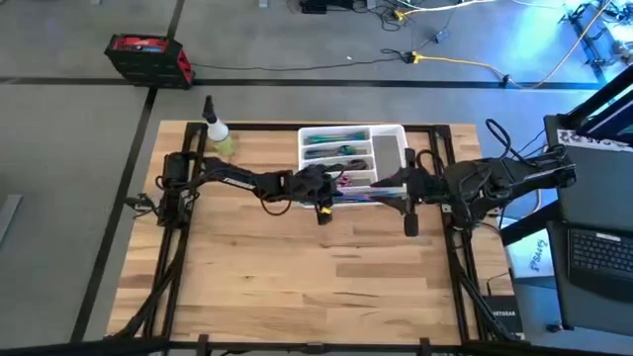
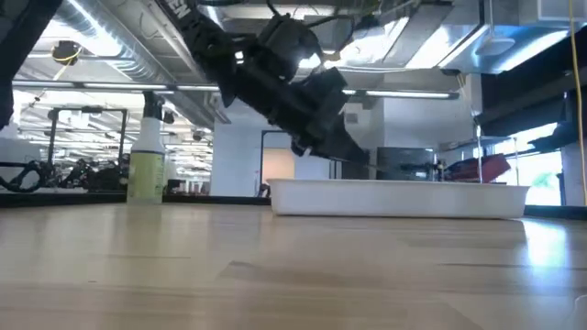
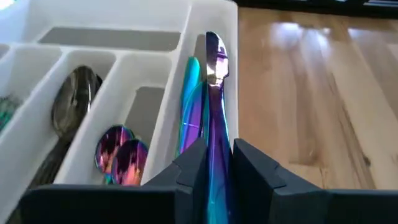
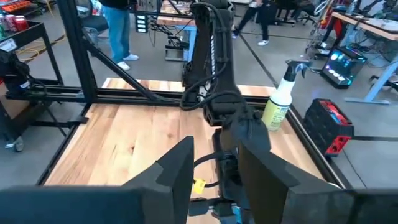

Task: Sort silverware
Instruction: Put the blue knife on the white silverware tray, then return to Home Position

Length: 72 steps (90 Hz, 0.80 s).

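Observation:
The white compartment tray stands at the table's far middle. My left gripper is over the tray's near edge, shut on an iridescent purple knife. Under the knife, a teal knife lies in the tray's long near compartment. The adjoining compartments hold two purple spoons and a dark spoon. My right gripper waits open and holding nothing by the tray's near right corner. My left gripper pinches the purple knife's handle between its two fingers. The knife runs along the fingers, blade end pointing away over the long compartment. In the low view the gripper slants down toward the tray. Whether the blade rests on anything, I cannot tell.
A spray bottle with yellowish liquid stands left of the tray at the far edge. Black frame rails run along the table's sides. The wooden tabletop stretches toward the near edge. A laptop sits beyond the table's right side.

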### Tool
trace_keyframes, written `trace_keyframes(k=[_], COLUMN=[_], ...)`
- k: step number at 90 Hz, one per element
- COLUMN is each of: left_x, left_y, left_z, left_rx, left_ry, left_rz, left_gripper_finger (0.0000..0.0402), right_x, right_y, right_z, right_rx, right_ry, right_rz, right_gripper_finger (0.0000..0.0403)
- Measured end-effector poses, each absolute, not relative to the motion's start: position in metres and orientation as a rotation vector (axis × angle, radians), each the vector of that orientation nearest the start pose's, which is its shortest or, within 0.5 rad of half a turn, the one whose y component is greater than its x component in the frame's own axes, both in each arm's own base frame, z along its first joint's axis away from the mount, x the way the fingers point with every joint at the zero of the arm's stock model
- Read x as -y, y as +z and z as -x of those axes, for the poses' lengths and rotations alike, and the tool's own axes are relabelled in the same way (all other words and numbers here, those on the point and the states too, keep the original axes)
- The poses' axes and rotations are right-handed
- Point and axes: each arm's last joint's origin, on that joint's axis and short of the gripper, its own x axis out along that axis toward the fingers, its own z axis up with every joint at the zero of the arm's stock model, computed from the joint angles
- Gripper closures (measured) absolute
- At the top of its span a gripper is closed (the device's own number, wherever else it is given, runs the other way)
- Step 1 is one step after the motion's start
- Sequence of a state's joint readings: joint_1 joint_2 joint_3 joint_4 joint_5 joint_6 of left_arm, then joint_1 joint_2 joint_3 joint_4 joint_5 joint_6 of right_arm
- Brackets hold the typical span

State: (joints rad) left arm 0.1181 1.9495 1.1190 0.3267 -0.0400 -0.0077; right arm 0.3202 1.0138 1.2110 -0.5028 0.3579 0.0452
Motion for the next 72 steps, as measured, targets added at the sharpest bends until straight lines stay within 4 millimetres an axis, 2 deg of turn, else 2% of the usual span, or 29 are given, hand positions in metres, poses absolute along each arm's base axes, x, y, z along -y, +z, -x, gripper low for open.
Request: trace_keyframes(k=[26, 51, 63, 72], left_x=[-0.049, -0.063, -0.07, -0.073], left_y=[0.156, 0.158, 0.165, 0.18], left_z=[-0.405, -0.404, -0.404, -0.403], left_rx=[-0.487, -0.466, -0.408, -0.332], left_ry=[0.129, 0.199, 0.053, 0.032], left_rz=[0.047, 0.056, 0.138, 0.16], left_gripper_finger=[0.0335, 0.0259, 0.0222, 0.021], right_x=[-0.053, -0.053, -0.052, -0.048], right_y=[0.406, 0.404, 0.402, 0.396], right_z=[-0.193, -0.195, -0.195, -0.193], right_rx=[-0.286, -0.295, -0.313, -0.372], right_ry=[-0.071, -0.076, -0.12, -0.214], right_rz=[0.057, 0.058, 0.099, 0.147], right_gripper_finger=[0.0294, 0.0294, 0.0294, 0.0294])
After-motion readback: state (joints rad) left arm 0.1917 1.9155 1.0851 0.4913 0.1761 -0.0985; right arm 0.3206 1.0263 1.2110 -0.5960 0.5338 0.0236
